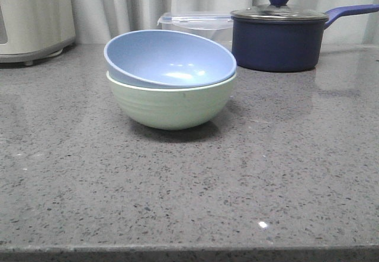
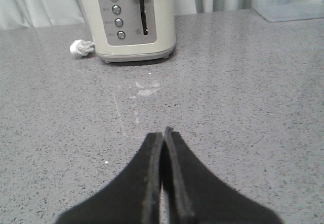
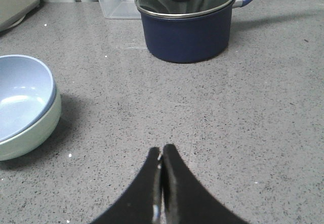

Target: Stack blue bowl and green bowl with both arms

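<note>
Bowls looked light, stiff and slippery to me, blue bowl [image 1: 170,58] sitting tilted inside green bowl [image 1: 170,105], probably best pinched at the rim, while left gripper [image 2: 163,133] and right gripper [image 3: 162,150] were both clenched on nothing.

Grey speckled countertop [image 1: 284,173]. Navy saucepan [image 1: 277,42] with glass lid, back right, handle pointing right. Clear plastic lidded container [image 1: 195,23] just left of it, behind. Cream toaster [image 2: 132,19] back left, white plug [image 2: 80,47] lying beside it. Pale curtain [image 1: 148,2] behind.
</note>
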Motion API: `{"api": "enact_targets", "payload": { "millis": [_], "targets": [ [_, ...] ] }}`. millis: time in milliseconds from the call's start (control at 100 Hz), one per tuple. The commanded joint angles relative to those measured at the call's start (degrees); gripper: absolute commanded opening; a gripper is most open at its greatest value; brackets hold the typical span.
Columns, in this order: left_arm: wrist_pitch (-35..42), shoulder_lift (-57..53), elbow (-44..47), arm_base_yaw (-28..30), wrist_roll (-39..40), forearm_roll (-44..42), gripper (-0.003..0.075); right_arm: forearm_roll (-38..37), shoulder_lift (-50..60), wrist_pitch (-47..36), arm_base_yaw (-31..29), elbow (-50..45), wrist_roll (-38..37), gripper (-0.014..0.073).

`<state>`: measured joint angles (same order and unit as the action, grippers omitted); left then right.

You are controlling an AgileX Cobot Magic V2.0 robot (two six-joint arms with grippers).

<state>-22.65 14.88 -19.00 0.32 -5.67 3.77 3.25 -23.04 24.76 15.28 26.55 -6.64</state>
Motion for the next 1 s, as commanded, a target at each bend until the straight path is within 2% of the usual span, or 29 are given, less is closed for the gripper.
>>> {"api": "enact_targets", "payload": {
  "millis": [0,170,440,490,990],
  "targets": [
    [9.07,-3.02,2.75,0.12,0.02,-0.60,-0.0020,-0.52,-0.25,-4.07,-0.31,1.47,0.15,-0.0063],
    [16.81,-9.52,11.64,0.12,0.02,-0.60,-0.0020,-0.52,-0.25,-4.07,-0.31,1.47,0.15,-0.0063],
    [19.03,-17.25,21.61,0.12,0.02,-0.49,-0.0020,-0.52,-0.25,-4.07,-0.31,1.47,0.15,-0.0063],
    [17.03,-17.16,21.44,0.12,0.02,-0.49,-0.0020,-0.52,-0.35,-4.14,-0.31,1.47,0.15,-0.0063],
    [18.10,-17.14,21.44,0.12,0.02,-0.39,-0.0020,-0.52,-0.33,-4.13,-0.31,1.47,0.15,-0.0063]
  ]
}}
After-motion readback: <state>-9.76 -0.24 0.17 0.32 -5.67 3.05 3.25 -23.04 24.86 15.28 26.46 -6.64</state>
